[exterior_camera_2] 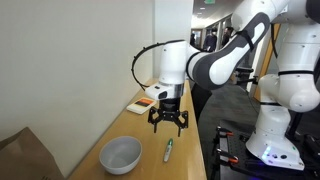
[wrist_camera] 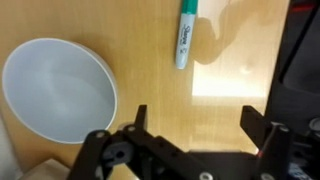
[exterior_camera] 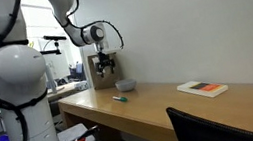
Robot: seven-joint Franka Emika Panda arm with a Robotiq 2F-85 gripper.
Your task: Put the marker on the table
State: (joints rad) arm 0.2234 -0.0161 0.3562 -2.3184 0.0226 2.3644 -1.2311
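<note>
Gripper (wrist_camera: pixel 198 125) hangs empty, fingers apart, above the wooden table (wrist_camera: pixel 235 85); we can read the label on the marker (wrist_camera: pixel 185 36) lying between bowl (wrist_camera: pixel 55 90) and front edge.

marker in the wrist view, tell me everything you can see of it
The marker is a slim stick with a pale barrel carrying dark print that reads Sharpie, and a green end that looks like a cap. It looks like plastic. It lies flat on the light wooden table, running nearly straight up the wrist view with the green end at the top edge. It sits beside the white bowl with a clear gap between them. Only the table touches it; the jaws hang open, apart from it.
</note>
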